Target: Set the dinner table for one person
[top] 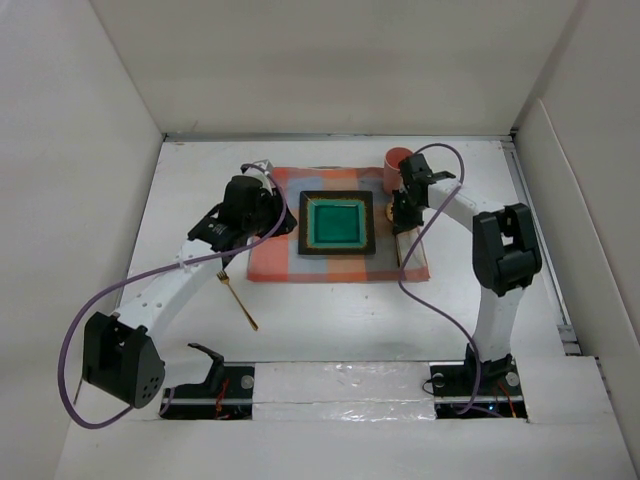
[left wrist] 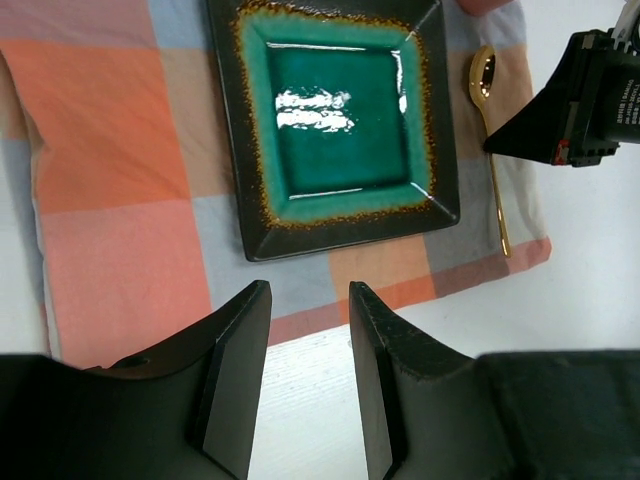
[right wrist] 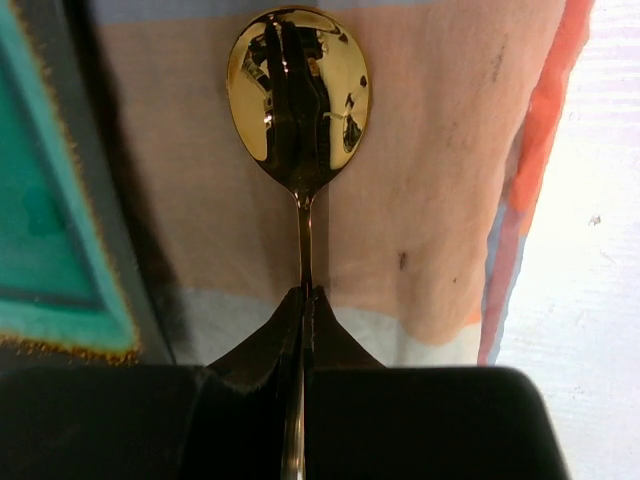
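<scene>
The dinner table [top: 330,320] lies flat beneath everything and spreads out on every side of the plate [top: 338,222]. Its edges run square with the arm bases, and which of its axes is the longer cannot be told. White panels close its left, far and right edges. The widest bare room is the strip nearer than the plate.

A gold fork [top: 238,302] lies in that strip, near-left of the plate, set on a diagonal. The checked cloth [left wrist: 110,180] lies under the plate and reaches out past it on all sides.

The left gripper [left wrist: 308,295] hangs left of the plate, its jaws parted and holding nothing.

The right gripper [right wrist: 304,305] is just right of the plate, closed tight on the handle of a gold spoon [right wrist: 298,110]. The spoon lies on the cloth parallel to the plate's right rim, with its bowl pointing to the far edge.

A pink cup [top: 397,168] stands far-right of the plate, just beyond the spoon bowl, narrowing the room there.
</scene>
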Robot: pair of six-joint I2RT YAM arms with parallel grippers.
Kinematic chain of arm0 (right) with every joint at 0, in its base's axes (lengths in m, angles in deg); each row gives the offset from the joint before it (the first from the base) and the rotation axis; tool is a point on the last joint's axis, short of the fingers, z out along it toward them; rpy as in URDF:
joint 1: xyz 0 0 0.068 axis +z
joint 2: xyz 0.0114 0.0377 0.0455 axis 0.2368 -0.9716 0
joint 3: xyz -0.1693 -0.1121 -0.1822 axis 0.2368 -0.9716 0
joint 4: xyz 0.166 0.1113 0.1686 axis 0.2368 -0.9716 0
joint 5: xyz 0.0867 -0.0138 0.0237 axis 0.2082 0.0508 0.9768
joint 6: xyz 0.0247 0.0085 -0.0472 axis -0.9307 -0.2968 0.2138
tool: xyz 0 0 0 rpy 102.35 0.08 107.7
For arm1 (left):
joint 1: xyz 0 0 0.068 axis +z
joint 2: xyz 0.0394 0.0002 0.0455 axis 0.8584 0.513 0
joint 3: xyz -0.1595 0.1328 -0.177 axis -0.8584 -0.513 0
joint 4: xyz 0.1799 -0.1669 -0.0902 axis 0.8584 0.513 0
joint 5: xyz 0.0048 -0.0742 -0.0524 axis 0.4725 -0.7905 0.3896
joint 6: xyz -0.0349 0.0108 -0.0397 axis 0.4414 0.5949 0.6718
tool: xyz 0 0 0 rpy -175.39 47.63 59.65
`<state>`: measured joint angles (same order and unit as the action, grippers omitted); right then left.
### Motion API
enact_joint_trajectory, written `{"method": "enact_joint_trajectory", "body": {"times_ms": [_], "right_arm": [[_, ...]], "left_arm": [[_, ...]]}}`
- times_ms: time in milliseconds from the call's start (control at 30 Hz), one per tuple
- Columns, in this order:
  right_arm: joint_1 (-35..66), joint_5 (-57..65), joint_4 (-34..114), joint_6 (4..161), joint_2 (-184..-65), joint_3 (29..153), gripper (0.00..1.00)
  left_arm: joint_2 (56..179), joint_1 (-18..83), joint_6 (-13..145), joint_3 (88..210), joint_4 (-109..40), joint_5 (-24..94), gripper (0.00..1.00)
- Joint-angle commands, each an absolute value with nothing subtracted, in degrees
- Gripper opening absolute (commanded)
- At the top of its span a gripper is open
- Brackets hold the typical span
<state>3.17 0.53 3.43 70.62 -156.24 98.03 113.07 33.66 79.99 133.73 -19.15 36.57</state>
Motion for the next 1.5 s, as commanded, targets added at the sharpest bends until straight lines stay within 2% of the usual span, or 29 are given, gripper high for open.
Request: {"method": "enact_joint_trajectory", "body": {"times_ms": [0,267,300,333,467,500,533,567,600,667,733,833,933,967,1067,1233,1333,1467], "right_arm": [[2.7,-1.3,6.6,69.4,-156.6,100.5,0.00],[2.2,-2.2,8.1,68.9,-157.5,100.4,0.01],[2.2,-2.3,8.2,68.8,-157.3,99.8,0.04],[2.2,-2.3,8.2,68.8,-157.2,99.6,0.12],[2.2,-2.7,8.2,69.0,-154.7,98.3,0.23],[2.2,-3.2,7.9,68.6,-152.7,97.5,0.31],[2.2,-3.2,7.9,68.6,-152.7,97.5,0.31],[2.8,-3.4,7.6,68.6,-150.8,96.8,0.37],[3.4,-3.5,7.5,68.1,-149.7,96.3,0.39],[4.1,-3.5,7.2,67.5,-147.0,94.7,0.43],[4.8,-5.3,7.1,66.7,-142.1,93.2,0.43],[6.2,-6.2,7.2,65.6,-134.6,89.6,0.43],[7.3,-5.3,8.7,65.2,-127.0,84.7,0.25],[7.3,-4.3,9.9,65.2,-123.4,82.0,0.20],[8.4,-1.2,11.6,64.9,-119.0,78.3,0.20],[9.6,4.0,14.2,64.9,-113.4,73.8,0.23],[11.0,5.9,15.5,63.9,-111.0,71.6,0.25],[11.6,6.1,17.0,63.2,-108.4,69.2,0.26]], "left_arm": [[110.6,33.9,80.4,133.1,-19.2,38.3,0.34],[110.1,33.9,81.1,132.5,-17.4,39.2,0.34],[110.1,33.9,81.3,132.4,-17.0,39.7,0.34],[109.8,33.9,81.6,132.0,-16.5,40.6,0.34],[108.6,33.9,82.8,132.2,-14.7,42.5,0.34],[108.2,33.9,83.2,132.5,-13.5,44.7,0.33],[108.2,33.9,83.2,132.5,-13.5,44.7,0.33],[108.1,33.9,83.5,133.1,-11.5,46.0,0.32],[108.0,33.9,84.4,133.3,-10.4,46.8,0.32],[107.9,33.9,86.1,133.7,-5.8,50.3,0.26],[107.6,33.9,89.5,133.9,-1.7,52.6,0.19],[107.2,33.9,95.8,133.1,6.6,55.2,0.15],[106.2,33.9,100.7,129.9,13.6,54.1,0.17],[105.7,34.4,105.1,126.1,16.7,53.0,0.22],[104.9,36.8,106.7,122.0,17.0,50.8,0.27],[102.6,51.3,105.3,118.8,10.9,49.8,0.38],[106.7,56.7,104.9,118.0,7.8,50.9,0.37],[117.0,56.7,103.3,120.2,5.4,55.3,0.38]]}}
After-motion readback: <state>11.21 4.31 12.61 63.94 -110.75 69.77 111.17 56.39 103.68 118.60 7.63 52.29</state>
